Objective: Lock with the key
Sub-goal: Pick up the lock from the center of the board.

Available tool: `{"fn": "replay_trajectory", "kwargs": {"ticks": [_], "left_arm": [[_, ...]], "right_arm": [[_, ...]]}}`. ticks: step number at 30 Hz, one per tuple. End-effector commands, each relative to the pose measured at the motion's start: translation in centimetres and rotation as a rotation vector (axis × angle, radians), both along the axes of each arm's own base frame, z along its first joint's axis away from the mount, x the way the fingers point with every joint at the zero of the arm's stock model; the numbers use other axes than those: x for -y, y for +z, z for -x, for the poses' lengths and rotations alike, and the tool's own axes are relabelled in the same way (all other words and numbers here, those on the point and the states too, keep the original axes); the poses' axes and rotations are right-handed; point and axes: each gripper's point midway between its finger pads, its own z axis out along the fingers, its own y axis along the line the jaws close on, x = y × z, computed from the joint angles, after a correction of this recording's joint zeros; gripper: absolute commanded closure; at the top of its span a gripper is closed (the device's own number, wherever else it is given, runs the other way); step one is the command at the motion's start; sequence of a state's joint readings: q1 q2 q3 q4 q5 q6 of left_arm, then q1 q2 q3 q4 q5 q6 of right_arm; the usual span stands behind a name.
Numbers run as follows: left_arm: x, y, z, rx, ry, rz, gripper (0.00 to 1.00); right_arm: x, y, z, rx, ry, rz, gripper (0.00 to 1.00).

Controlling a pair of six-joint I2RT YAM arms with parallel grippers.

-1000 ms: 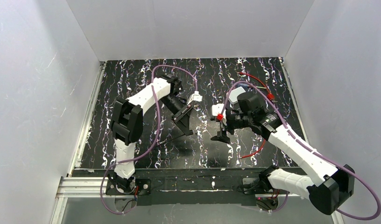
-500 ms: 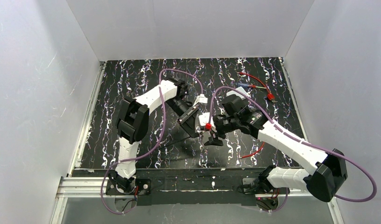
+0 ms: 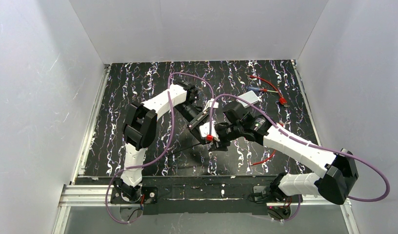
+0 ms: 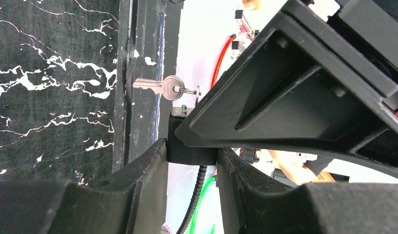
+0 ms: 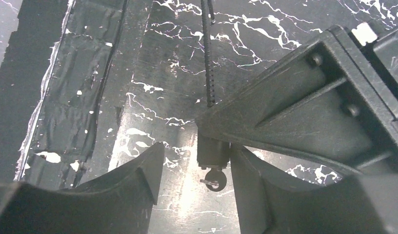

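My left pincer [image 4: 191, 155] pinches the lock [image 4: 188, 144], my right pincer [image 5: 196, 155] is spread around the key [image 5: 216, 181], so next I should squeeze and turn it.

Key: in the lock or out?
In. Left wrist shows a spare key with its whole blade bare, dangling from the key in the lock.

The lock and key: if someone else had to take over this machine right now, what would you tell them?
Left gripper: shut on the lock, held in the air.
Right gripper: open, straddling the lock's key end, gripping nothing.
Key: at the lock's end; the cable runs from the other end.
Done: lock lifted, right gripper at the key.
Left: grip the key and turn it. Whether it is turned at all, I cannot tell.
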State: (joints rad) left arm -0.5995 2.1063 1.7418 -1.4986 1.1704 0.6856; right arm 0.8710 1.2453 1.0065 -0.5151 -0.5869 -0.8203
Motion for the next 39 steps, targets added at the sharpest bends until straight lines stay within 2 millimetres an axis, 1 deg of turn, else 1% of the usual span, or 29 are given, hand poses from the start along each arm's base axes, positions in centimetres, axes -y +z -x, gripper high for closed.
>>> {"fn": "replay_trajectory", "kwargs": {"ticks": [1,3,9,10,11,13,15,19,20,21,22,23,25,29,32,34,35,39], "left_arm": [[-0.2,3.5,1.6,-0.146,0.025,-0.020,1.00],[-0.2,3.5,1.7,-0.152,0.026,-0.019,1.00],[-0.3,3.7,1.9,-0.143,0.026,-0.003,1.00],[-0.3,3.9,1.9,-0.137,0.024,0.000,0.96],[-0.4,4.0,2.0,-0.125,0.018,-0.002,0.89],[-0.9,4.2,1.7,-0.086,0.014,-0.002,0.76],[-1.5,5.1,0.7,-0.033,0.039,0.018,0.62],[-4.1,7.9,-3.4,0.092,0.185,0.076,0.37],[-4.8,8.6,-4.5,0.125,0.226,0.094,0.28],[-5.6,9.4,-5.5,0.165,0.266,0.111,0.13],[-6.4,10.1,-6.3,0.206,0.304,0.124,0.04],[-7.1,10.7,-7.0,0.250,0.340,0.133,0.02],[-8.3,11.7,-7.7,0.335,0.402,0.153,0.02],[-9.8,12.9,-8.2,0.538,0.513,0.194,0.02],[-10.6,13.3,-7.4,0.610,0.577,0.193,0.02],[-11.1,13.7,-6.3,0.679,0.589,0.196,0.02],[-11.3,13.6,-5.9,0.699,0.595,0.196,0.02],[-11.2,13.9,-4.3,0.786,0.588,0.269,0.02]], "right_arm": [[-1.2,1.9,-0.7,0.057,0.002,-0.049,0.45],[-1.3,1.7,-1.0,0.064,-0.010,-0.048,0.53],[-1.3,1.0,-2.0,0.082,-0.068,-0.044,0.85],[-1.2,1.0,-2.1,0.085,-0.079,-0.043,0.92],[-1.2,1.0,-2.3,0.087,-0.092,-0.043,0.98],[-0.9,1.4,-2.7,0.079,-0.119,-0.053,0.99],[-0.8,2.1,-2.9,0.048,-0.142,-0.074,0.99],[-0.8,4.5,-2.8,-0.030,-0.163,-0.140,0.99],[-0.8,4.9,-2.8,-0.047,-0.167,-0.151,0.99],[-0.8,5.3,-2.9,-0.061,-0.175,-0.165,0.99],[-0.8,5.7,-3.1,-0.077,-0.185,-0.179,0.99],[-0.8,6.1,-3.2,-0.101,-0.200,-0.193,0.99],[-0.7,7.1,-3.7,-0.139,-0.223,-0.231,0.99],[0.1,9.8,-5.2,-0.235,-0.275,-0.335,0.99],[1.3,12.0,-6.4,-0.307,-0.301,-0.411,0.99],[1.5,12.9,-6.4,-0.350,-0.298,-0.441,0.99],[1.5,13.3,-6.2,-0.376,-0.296,-0.453,0.99],[1.3,15.2,-5.8,-0.444,-0.274,-0.508,0.99]]}}
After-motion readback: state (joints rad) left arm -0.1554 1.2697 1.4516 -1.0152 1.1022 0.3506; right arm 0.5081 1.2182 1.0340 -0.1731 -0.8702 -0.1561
